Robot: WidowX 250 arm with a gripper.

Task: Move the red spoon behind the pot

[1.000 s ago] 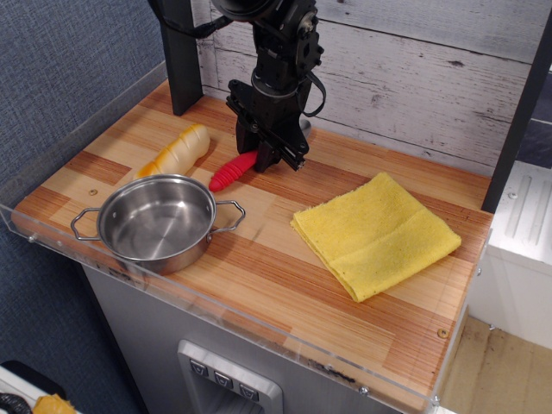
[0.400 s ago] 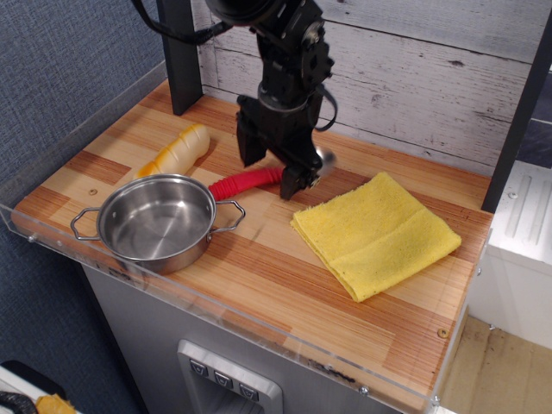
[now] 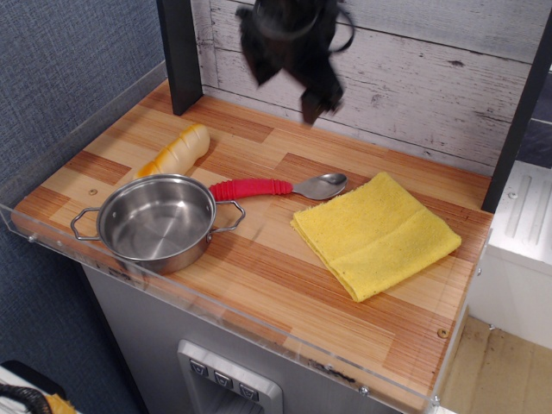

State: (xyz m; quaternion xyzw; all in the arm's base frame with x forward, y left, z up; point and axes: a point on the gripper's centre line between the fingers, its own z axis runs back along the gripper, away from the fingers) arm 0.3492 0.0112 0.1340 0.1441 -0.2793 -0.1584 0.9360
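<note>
Lying flat behind pot (image 3: 157, 221) | red spoon (image 3: 274, 187) (touching nothing) | hand (image 3: 288, 80) aloft

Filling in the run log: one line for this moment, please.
gripper: open, raised, empty | red spoon: lying flat behind pot | phase: released

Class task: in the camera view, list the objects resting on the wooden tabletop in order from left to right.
Shallow round stainless-steel pot → red-handled spoon with silver metal bowl → folded yellow cloth. The yellow-white banana-shaped toy overlaps the pot's span, so it is left out.
</note>
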